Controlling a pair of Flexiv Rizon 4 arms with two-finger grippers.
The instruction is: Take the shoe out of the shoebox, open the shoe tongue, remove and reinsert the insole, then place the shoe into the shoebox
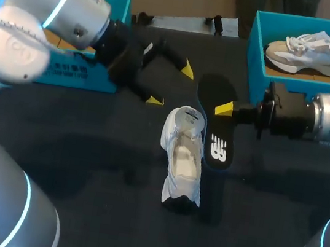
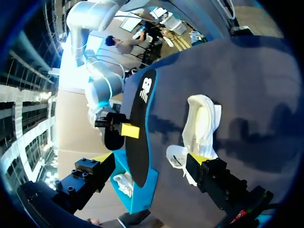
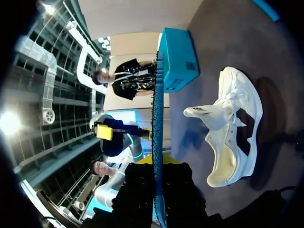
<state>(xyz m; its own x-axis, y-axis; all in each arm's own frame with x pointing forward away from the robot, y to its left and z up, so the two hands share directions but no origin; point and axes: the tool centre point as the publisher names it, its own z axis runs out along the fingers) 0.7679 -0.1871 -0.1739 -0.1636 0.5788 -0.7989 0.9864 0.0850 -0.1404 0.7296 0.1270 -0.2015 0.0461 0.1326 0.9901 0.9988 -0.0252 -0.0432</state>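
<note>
A white shoe [image 1: 181,157] lies on the dark table mid-view, its tongue pulled back and its inside showing. Just right of it, my right gripper [image 1: 224,109] is shut on a black insole [image 1: 215,121] and holds it roughly flat above the table. In the right wrist view the insole [image 3: 157,142] runs edge-on out of the gripper [image 3: 157,166], with the shoe [image 3: 237,133] beside it. My left gripper [image 1: 170,85] hangs open behind the shoe, left of the insole. In the left wrist view the insole [image 2: 140,128] and the shoe [image 2: 202,128] lie ahead of its spread fingers [image 2: 151,159].
A teal shoebox [image 1: 257,44] at the back right holds a second, grey-and-white shoe [image 1: 315,53]. Another teal box [image 1: 79,73] stands at the back left under my left arm. Bare dark cloth lies in front of the shoe.
</note>
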